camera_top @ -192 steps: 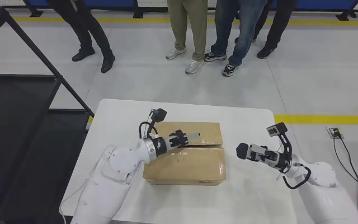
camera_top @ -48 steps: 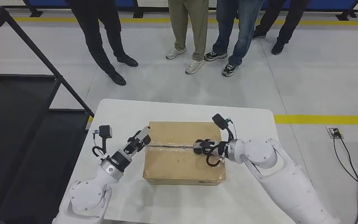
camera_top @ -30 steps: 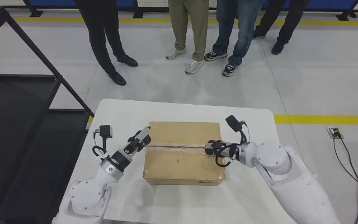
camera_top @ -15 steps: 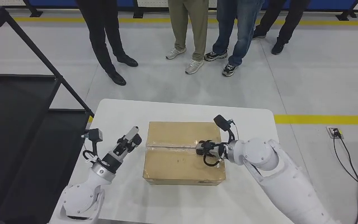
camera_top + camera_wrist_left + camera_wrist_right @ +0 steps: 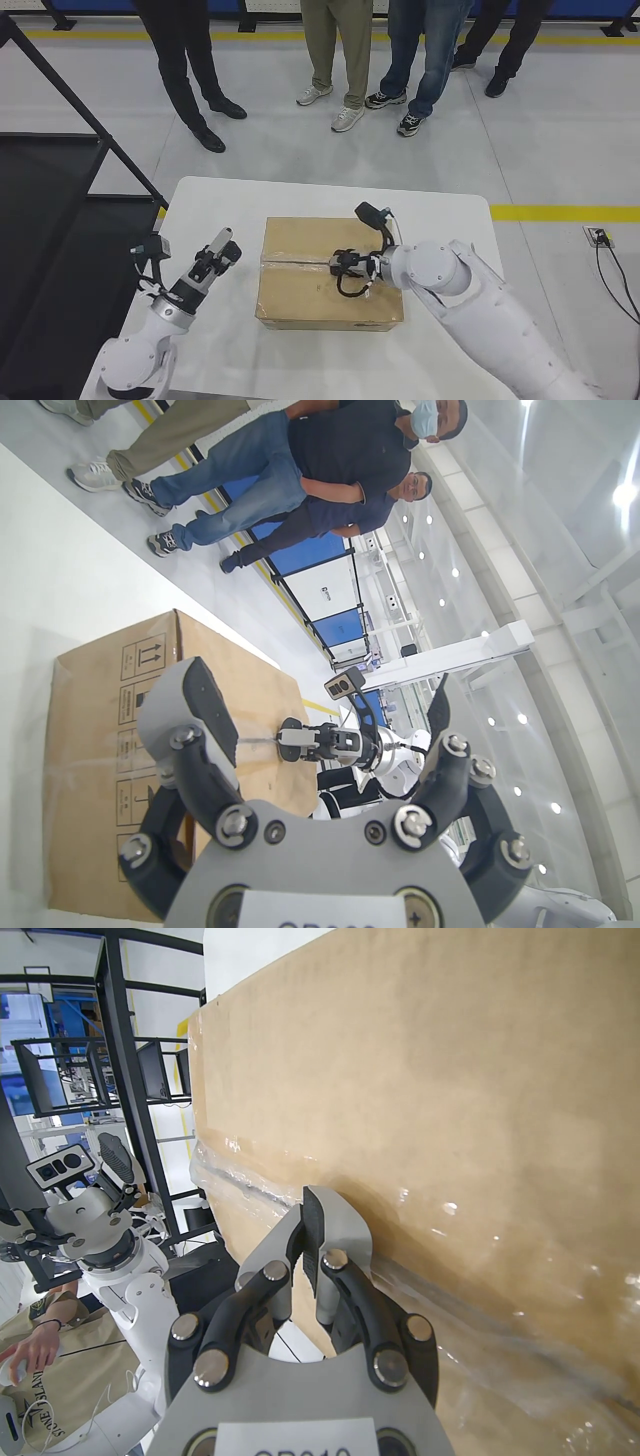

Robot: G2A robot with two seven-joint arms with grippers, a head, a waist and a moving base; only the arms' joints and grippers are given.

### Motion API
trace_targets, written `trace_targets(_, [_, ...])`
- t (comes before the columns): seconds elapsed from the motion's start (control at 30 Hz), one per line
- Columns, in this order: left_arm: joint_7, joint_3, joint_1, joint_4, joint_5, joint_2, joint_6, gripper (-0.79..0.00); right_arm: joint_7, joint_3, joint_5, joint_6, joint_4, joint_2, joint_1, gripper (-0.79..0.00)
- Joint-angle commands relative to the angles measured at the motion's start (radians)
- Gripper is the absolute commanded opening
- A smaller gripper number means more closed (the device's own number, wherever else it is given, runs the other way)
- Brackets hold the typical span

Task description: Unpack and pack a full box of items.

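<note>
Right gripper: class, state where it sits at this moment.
In the top view the right gripper is on top of the cardboard box, at the taped seam near the middle.

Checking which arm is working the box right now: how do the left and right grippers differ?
The left gripper is open, fingers spread wide; the right gripper is shut. The left gripper hangs over the table beside the box, clear of it; the right gripper's tip sits at the taped seam on the box's top. Only the right one aims along that seam.
</note>
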Motion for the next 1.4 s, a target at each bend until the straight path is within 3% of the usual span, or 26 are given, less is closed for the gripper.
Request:
trace_targets(0.0, [0.003,-0.008,0.006,0.004,-0.006,0.001,-0.004,0.000,-0.007,-0.018,0.009,-0.007,0.018,-0.011,0.014,-0.785])
trace_targets(0.73, [0.003,-0.067,0.066,0.031,-0.072,0.011,-0.047,0.000,-0.083,-0.181,0.125,-0.092,0.205,-0.151,0.158,-0.785])
trace_targets(1.37, [-0.026,-0.106,0.091,0.053,-0.115,0.020,-0.068,0.000,-0.110,-0.278,0.212,-0.236,0.398,-0.290,0.242,-0.785])
